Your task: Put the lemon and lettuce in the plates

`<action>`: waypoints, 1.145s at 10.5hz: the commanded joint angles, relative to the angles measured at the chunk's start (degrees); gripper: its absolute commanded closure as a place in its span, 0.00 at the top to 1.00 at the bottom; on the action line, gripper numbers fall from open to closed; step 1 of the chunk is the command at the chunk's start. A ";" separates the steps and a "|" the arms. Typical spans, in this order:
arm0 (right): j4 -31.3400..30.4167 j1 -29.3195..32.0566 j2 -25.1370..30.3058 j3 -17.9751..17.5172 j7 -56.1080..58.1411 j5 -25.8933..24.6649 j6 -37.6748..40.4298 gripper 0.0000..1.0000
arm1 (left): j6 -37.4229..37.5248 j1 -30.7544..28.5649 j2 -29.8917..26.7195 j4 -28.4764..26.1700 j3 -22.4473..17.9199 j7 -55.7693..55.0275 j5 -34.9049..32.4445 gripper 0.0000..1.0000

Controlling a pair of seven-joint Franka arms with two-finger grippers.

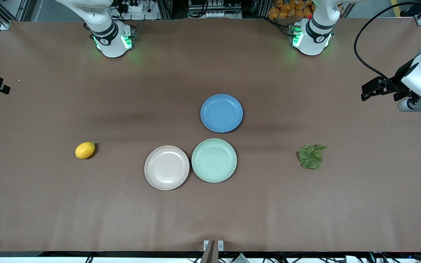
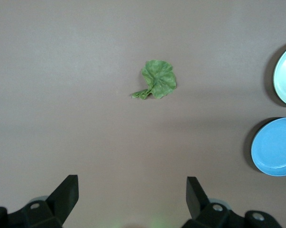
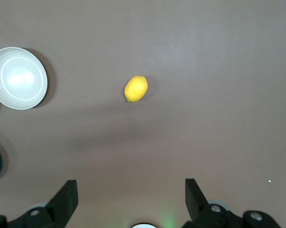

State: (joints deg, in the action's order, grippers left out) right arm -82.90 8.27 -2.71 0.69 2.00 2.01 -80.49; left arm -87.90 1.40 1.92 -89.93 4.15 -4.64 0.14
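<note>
Both arms raised and empty, nothing picked yet.

Front view: the lemon [image 1: 85, 150] lies toward the right arm's end, the lettuce [image 1: 311, 156] toward the left arm's, each handy to its own arm; the beige-pink plate [image 1: 166, 167] and mint plate [image 1: 214, 160] touch between them, the blue plate [image 1: 222, 113] farther from the camera.
Left wrist view: the left gripper [image 2: 132, 194] hangs spread wide over bare table near the lettuce.
Right wrist view: the right gripper [image 3: 131, 194] gapes likewise near the lemon.

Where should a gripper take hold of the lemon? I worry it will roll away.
Probably straight from above, fingers closing across the lemon's narrow middle, not its pointed ends. It lies on its side on bare table, apart from the beige plate, so there is room all around.
</note>
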 commanded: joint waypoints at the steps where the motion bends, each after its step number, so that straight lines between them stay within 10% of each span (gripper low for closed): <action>1: -0.07 2.09 -1.32 -0.43 0.03 0.45 0.16 1.00 | 0.00 -0.08 0.36 0.37 0.16 0.25 0.21 1.00; 12: -7.36 2.80 -2.30 -0.51 -6.55 1.24 -8.45 1.00 | -3.93 0.10 4.83 0.46 0.07 0.25 -1.28 1.00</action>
State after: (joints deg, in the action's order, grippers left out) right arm -87.73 10.41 -5.46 0.75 -0.99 2.10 -86.51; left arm -88.89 1.47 4.17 -90.00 4.18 -4.64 0.12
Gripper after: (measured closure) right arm 0.000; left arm 0.000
